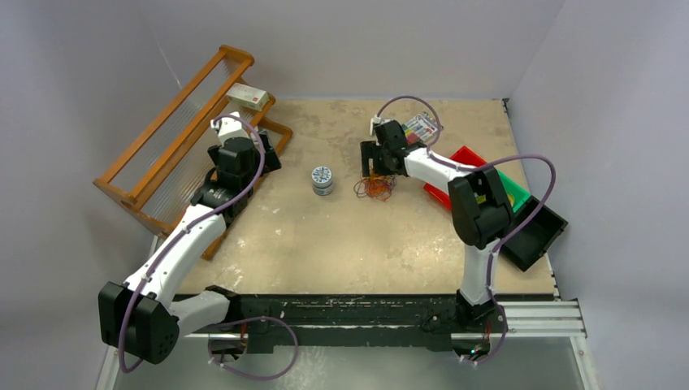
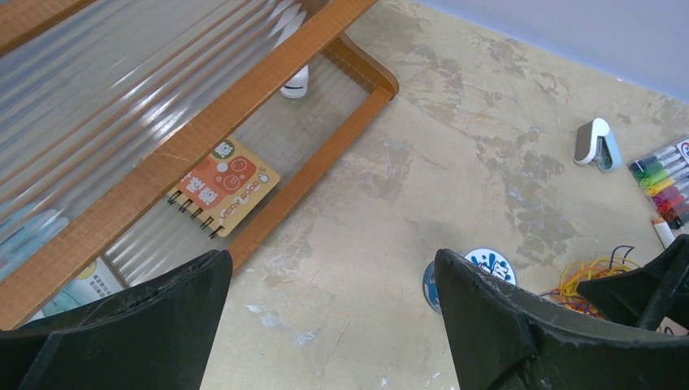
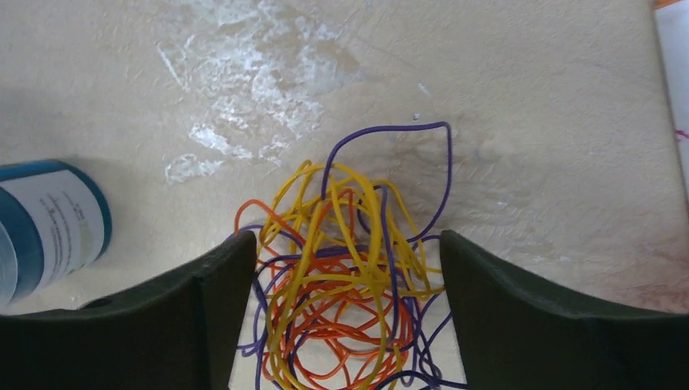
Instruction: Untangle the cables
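The cables (image 3: 349, 268) are a tangled heap of thin orange, yellow and purple loops lying on the beige table. They also show in the top view (image 1: 374, 188) and at the right edge of the left wrist view (image 2: 581, 280). My right gripper (image 3: 345, 244) is open and hangs tilted over the heap, one finger on each side of it, holding nothing; in the top view it (image 1: 374, 166) is just behind the heap. My left gripper (image 2: 333, 256) is open and empty above bare table, by the wooden rack (image 1: 179, 122), far left of the cables.
A small blue-and-white tin (image 1: 322, 179) stands just left of the cables. A pack of markers (image 1: 421, 128) and a white stapler (image 2: 595, 145) lie behind. A red tray (image 1: 467, 156) and a black box (image 1: 532, 231) sit at the right. An orange notebook (image 2: 223, 187) lies in the rack.
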Available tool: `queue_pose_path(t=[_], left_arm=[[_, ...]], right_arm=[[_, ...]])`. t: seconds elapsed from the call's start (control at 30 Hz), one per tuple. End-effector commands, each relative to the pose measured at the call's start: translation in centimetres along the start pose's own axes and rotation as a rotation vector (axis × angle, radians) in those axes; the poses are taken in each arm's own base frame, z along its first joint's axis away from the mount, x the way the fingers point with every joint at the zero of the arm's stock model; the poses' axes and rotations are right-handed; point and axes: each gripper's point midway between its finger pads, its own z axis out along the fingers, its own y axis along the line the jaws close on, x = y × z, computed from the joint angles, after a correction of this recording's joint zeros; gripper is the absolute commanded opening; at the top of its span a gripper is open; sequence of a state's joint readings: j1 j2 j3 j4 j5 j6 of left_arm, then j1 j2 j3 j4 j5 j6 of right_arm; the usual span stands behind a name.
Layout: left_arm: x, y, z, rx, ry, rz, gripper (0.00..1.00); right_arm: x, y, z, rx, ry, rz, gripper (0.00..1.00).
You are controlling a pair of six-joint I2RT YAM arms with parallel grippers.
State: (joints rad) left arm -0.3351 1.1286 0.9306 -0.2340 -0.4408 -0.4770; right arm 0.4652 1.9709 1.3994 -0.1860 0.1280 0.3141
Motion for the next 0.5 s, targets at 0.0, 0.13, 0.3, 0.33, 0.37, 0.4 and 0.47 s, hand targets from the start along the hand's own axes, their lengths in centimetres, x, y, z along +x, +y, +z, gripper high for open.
queue_pose_path(t=[0.0,0.13,0.3,0.33,0.37,0.4,0.47], left_arm=[[-2.2,-1.4,-0.4,0.049,-0.044,-0.024,0.95],[-2.0,-1.6,-0.4,0.06,-0.036,-0.027,0.94],[-1.7,-1.9,-0.3,0.076,-0.025,-0.033,0.93],[-1.6,-2.0,-0.3,0.08,-0.024,-0.036,0.93],[-1.5,-2.0,-0.3,0.082,-0.022,-0.038,0.93],[-1.4,-2.0,-0.2,0.083,-0.019,-0.039,0.93],[-1.2,-2.1,-0.2,0.086,-0.014,-0.047,0.93]], right_arm=[[0.1,1.2,-1.1,-0.052,-0.007,-0.043,0.76],[1.4,2.5,-2.5,-0.134,-0.001,-0.053,0.51],[3.7,5.3,-4.5,-0.241,0.039,-0.075,0.35],[4.1,6.1,-5.0,-0.269,0.046,-0.082,0.34],[4.4,6.7,-5.4,-0.29,0.043,-0.089,0.33],[4.7,7.6,-6.0,-0.323,0.039,-0.099,0.31],[5.3,9.6,-7.4,-0.402,0.036,-0.127,0.28]])
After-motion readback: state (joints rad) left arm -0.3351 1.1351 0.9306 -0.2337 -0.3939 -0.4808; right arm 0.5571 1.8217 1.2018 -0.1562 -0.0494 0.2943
